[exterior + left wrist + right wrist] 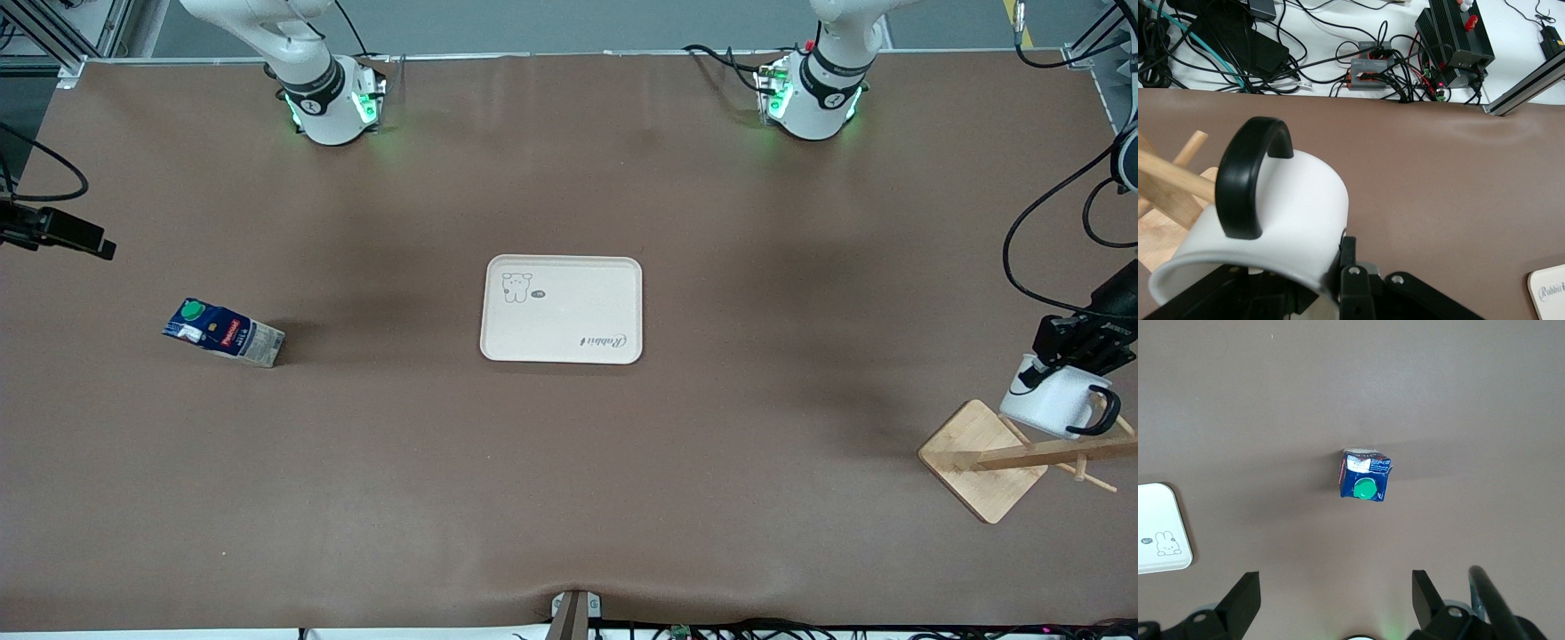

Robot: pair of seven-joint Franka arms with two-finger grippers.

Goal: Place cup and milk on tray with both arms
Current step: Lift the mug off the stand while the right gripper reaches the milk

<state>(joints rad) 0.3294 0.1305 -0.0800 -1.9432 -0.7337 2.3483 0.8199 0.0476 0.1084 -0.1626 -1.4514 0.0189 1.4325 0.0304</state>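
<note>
Left gripper (1058, 356): I see it clamped on the cup (1053, 400), lifted over the wooden rack (987, 458) at the left arm's end of the table (569, 498); black handle (1248, 173) points toward that same end.

Right gripper (1335, 593): jaws spread wide, empty, hanging over the milk (224, 332).

Milk: upright near the right arm's end, well clear of edges.

Tray (562, 308): mid-table, long axis along the table's length, open surface all around.

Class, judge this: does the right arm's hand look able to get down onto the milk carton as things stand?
Probably yes. The right hand hangs open above the milk carton, which stands alone on bare table; nothing lies between them.
</note>
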